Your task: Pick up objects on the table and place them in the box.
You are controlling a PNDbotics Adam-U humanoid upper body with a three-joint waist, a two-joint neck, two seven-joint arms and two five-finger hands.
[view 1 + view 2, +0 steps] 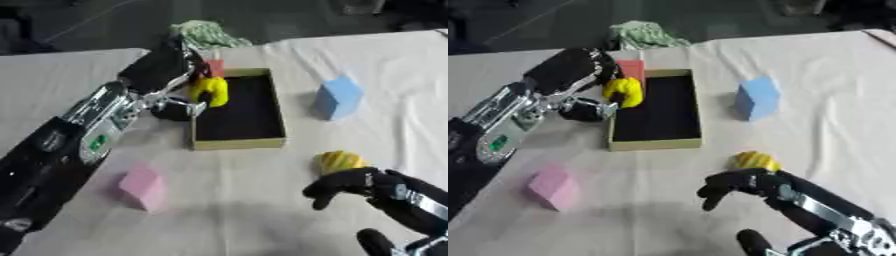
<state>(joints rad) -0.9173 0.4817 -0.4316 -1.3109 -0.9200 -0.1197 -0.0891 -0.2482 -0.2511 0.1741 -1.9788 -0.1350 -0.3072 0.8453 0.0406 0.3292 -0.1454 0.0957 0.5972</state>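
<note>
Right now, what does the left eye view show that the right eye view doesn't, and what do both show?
Only the left eye view: more of the robot's left arm, filling its lower left corner.

Only the right eye view: more of the red block behind the left hand, and more bare cloth left of the pink block.

Both: the left hand holding a yellow object over the box edge, the blue block, the green cloth, and the right hand curled beside another yellow object.

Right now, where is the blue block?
The blue block sits on the table's right side, just right of the box and beyond the right hand.
</note>
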